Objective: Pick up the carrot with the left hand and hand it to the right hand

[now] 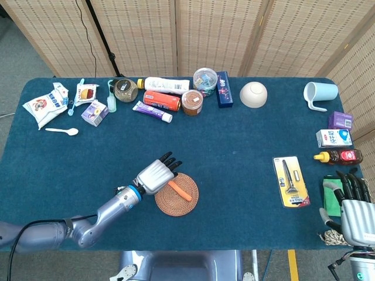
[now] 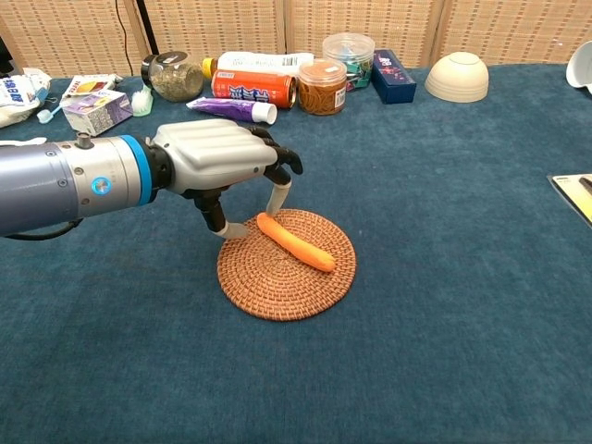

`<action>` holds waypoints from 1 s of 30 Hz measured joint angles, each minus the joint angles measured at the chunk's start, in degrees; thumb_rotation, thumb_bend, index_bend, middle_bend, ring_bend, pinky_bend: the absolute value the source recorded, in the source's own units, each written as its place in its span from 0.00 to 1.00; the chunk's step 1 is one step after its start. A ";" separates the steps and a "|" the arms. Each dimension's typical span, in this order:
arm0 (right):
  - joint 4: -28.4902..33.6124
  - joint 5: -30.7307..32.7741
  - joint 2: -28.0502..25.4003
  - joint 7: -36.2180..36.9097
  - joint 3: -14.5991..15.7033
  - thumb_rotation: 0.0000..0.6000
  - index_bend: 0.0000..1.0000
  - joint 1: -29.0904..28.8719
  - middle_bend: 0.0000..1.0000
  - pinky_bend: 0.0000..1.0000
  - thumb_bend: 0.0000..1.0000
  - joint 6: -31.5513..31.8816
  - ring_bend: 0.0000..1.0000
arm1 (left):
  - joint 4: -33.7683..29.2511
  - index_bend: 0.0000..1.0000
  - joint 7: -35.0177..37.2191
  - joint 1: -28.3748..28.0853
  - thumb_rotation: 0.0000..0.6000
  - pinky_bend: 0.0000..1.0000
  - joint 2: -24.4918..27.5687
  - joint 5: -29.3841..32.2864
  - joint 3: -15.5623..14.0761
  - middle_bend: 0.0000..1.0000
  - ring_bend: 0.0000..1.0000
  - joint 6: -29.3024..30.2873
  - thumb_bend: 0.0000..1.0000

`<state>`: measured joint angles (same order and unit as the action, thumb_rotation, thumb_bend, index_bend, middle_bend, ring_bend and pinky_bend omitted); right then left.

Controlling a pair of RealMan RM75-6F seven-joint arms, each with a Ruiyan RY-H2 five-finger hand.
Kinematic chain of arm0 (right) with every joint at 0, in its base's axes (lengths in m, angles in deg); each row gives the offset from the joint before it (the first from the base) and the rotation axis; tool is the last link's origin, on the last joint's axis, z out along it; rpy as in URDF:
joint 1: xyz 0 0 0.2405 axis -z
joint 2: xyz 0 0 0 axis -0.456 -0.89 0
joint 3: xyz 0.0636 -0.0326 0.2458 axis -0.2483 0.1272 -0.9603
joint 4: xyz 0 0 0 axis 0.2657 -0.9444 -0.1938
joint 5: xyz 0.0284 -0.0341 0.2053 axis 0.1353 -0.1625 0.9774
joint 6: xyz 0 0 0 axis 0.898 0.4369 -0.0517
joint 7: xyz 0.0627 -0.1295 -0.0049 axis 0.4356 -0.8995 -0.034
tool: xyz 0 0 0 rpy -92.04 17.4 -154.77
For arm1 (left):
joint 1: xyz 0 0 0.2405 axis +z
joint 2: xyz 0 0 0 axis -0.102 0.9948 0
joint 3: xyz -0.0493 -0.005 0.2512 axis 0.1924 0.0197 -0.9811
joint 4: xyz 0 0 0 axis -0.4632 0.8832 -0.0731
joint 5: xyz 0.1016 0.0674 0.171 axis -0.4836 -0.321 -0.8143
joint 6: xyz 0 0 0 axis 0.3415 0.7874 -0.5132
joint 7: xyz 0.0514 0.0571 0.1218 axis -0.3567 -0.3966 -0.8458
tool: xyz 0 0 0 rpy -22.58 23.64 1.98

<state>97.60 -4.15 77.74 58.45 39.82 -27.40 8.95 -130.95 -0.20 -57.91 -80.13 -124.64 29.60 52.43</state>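
Note:
An orange carrot (image 2: pixel 296 242) (image 1: pixel 180 190) lies slantwise on a round woven mat (image 2: pixel 287 277) (image 1: pixel 176 201) near the table's front middle. My left hand (image 2: pixel 217 166) (image 1: pixel 156 175) hovers over the mat's left edge, fingers apart and curved downward around the carrot's left end. The thumb tip is on the mat's rim and a fingertip stands just behind the carrot; nothing is held. My right hand (image 1: pixel 353 209) hovers at the table's front right corner, fingers extended, holding nothing; the chest view does not show it.
Along the back edge stand jars, bottles, a toothpaste tube (image 2: pixel 236 110), a blue box (image 2: pixel 393 76) and a white bowl (image 2: pixel 457 77). Snack packets (image 1: pixel 44 105) and a spoon lie back left. A razor pack (image 1: pixel 290 181), cartons, a sauce bottle and a mug (image 1: pixel 319 92) are on the right.

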 measured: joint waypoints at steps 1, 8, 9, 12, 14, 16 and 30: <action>-0.01 0.03 0.00 0.00 0.01 1.00 0.28 0.02 0.09 0.06 0.31 0.00 0.05 | 0.25 0.46 -0.10 -0.17 1.00 0.05 -0.22 0.23 -0.10 0.13 0.12 0.03 0.27; -0.11 0.24 -0.01 -0.01 -0.05 1.00 0.28 0.08 0.09 0.06 0.31 0.04 0.05 | 1.35 0.46 -0.29 -1.00 1.00 0.05 -1.39 1.30 -0.53 0.13 0.12 0.21 0.28; -0.11 0.25 -0.03 0.00 -0.06 1.00 0.28 0.08 0.09 0.06 0.31 0.05 0.05 | 1.43 0.46 -0.29 -1.08 1.00 0.05 -1.49 1.40 -0.57 0.13 0.12 0.23 0.28; -0.18 0.30 -0.06 0.06 -0.11 1.00 0.28 0.07 0.09 0.06 0.31 0.05 0.05 | 1.92 0.46 -0.38 -1.40 1.00 0.05 -2.00 1.76 -0.72 0.13 0.12 0.28 0.29; -0.28 0.38 -0.05 0.14 -0.13 1.00 0.28 0.05 0.09 0.06 0.31 -0.04 0.05 | 2.20 0.46 -0.42 -1.64 1.00 0.05 -2.41 2.18 -0.79 0.13 0.12 0.29 0.29; -0.35 0.45 -0.03 0.19 -0.14 1.00 0.28 0.04 0.09 0.06 0.31 -0.07 0.05 | 2.38 0.46 -0.44 -1.82 1.00 0.05 -2.69 2.40 -0.82 0.13 0.12 0.46 0.31; -0.51 0.63 -0.19 0.51 -0.17 1.00 0.28 0.10 0.09 0.06 0.31 -0.12 0.05 | 3.49 0.47 -1.01 -2.90 1.00 0.05 -4.36 3.08 -1.33 0.14 0.12 1.31 0.32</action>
<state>97.09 -3.52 77.55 58.96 39.64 -27.31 8.83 -127.46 -1.21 -60.81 -84.49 -121.56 28.27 53.74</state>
